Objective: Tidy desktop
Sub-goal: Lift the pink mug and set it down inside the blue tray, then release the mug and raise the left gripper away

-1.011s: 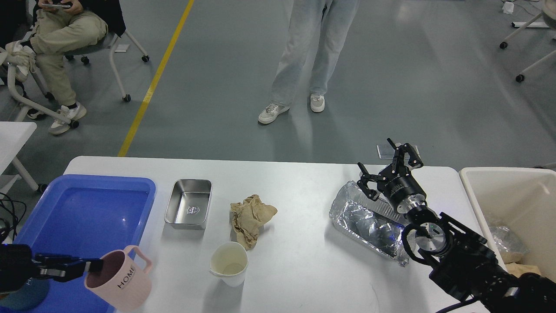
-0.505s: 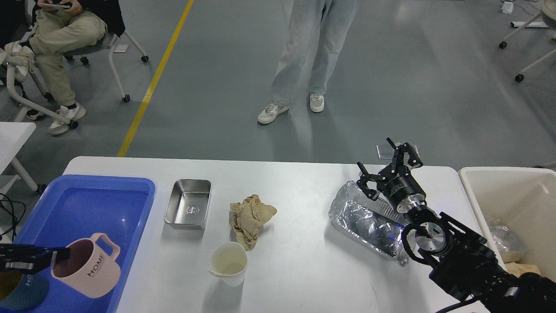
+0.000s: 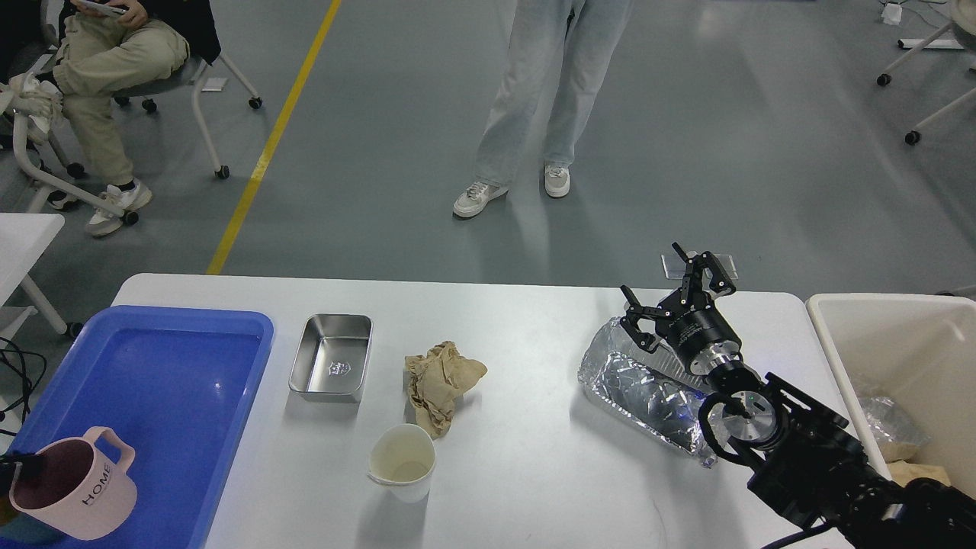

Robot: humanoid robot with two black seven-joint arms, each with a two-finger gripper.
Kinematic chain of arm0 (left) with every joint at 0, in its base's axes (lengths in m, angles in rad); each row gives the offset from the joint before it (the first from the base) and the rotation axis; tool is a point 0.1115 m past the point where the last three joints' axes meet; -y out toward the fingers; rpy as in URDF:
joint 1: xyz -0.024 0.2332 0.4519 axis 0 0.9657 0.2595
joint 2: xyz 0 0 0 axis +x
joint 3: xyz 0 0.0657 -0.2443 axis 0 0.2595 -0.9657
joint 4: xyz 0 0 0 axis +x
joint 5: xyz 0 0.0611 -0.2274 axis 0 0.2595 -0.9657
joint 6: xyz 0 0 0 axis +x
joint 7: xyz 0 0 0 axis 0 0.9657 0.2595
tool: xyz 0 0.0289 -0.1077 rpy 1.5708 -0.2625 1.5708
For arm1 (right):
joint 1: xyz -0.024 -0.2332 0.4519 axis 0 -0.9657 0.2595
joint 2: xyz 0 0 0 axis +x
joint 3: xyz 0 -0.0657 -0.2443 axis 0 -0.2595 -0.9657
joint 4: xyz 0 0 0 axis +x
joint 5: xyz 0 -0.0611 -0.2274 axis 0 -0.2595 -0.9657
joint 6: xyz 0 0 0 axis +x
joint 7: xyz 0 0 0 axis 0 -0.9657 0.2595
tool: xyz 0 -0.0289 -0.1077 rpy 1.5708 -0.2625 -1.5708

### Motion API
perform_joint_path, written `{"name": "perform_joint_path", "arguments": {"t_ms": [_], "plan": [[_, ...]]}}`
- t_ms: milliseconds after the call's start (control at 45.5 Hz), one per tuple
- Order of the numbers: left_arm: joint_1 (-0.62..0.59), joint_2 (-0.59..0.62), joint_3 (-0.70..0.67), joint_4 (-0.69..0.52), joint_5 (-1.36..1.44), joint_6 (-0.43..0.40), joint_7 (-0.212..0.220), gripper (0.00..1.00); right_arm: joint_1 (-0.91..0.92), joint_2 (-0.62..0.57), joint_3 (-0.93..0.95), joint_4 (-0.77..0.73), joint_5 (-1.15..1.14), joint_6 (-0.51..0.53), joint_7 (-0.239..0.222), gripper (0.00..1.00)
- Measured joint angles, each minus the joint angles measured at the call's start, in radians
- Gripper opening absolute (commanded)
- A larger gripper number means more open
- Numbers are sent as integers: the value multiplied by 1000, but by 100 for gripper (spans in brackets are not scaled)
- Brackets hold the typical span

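The white desktop [image 3: 534, 343] holds a steel dish [image 3: 332, 367], crumpled brown paper [image 3: 441, 381], a white paper cup [image 3: 402, 461] and a crushed foil container [image 3: 640, 389]. My left gripper [image 3: 15, 463] shows only as a black tip at the left edge. It is shut on the rim of a pink "HOME" mug [image 3: 76, 496], which hangs tilted over the front left of the blue tray [image 3: 152, 366]. My right gripper [image 3: 667, 290] is open and empty, with its fingers spread over the far end of the foil container.
A cream bin [image 3: 900, 358] stands off the table's right end, with foil and paper scraps inside. A person stands beyond the far edge [image 3: 534, 99]. Another sits at the back left [image 3: 99, 53]. A second white table [image 3: 23, 236] is at the left.
My left gripper has carried the pink mug left, from the tray's right edge to its front left corner. My right gripper has shifted slightly left and stays open.
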Motion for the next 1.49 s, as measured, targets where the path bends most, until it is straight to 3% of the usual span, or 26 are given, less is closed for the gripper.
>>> {"name": "perform_joint_path", "arguments": {"t_ms": [198,527,769,1054,1252,1428,1494], "plan": [[1,-80,-2,67,-12,29,-2,9,0,-2,0,0,0,0,0,100],[20,-126,-2,72,-14,32,-8,18,0,-3,2,-1,0,0,0,100],[27,-133,-4,72,-11,33,-16,19,0,-5,2,-1,0,0,0,100],[20,-113,-6,9,-9,33,-90,21,0,-2,2,0,0,0,0,100],[-32,-10,-20,-173,-16,-38,-114,47,1,-2,2,0,0,0,0,100],[-241,80,-46,-265,-153,-269,-54,73,0,-1,1,1,0,0,0,100],[-324,102,-48,-270,-218,-335,-18,78,-3,0,1,1,0,0,0,100]]}}
